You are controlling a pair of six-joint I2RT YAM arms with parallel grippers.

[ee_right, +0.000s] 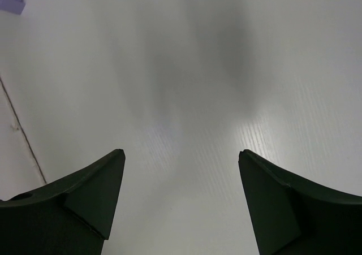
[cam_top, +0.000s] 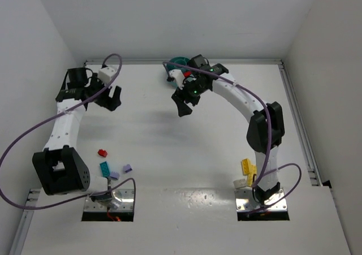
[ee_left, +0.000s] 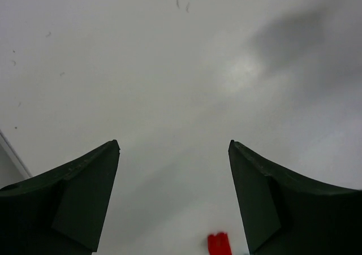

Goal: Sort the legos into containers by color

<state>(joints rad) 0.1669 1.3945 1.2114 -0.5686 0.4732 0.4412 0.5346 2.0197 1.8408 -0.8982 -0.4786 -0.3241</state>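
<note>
Most left | red brick (cam_top: 102, 152), teal brick (cam_top: 105, 167), purple bricks (cam_top: 127, 168), yellow bricks (cam_top: 246, 165) lie outside bowl (cam_top: 180, 60) | left gripper (ee_left: 174, 145), right gripper (ee_right: 181, 152) spread wide, empty

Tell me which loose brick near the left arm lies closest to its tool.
The red brick: the only red one there, lying farther up the table, toward the left tool, than the teal brick and the two pale purple bricks.
</note>
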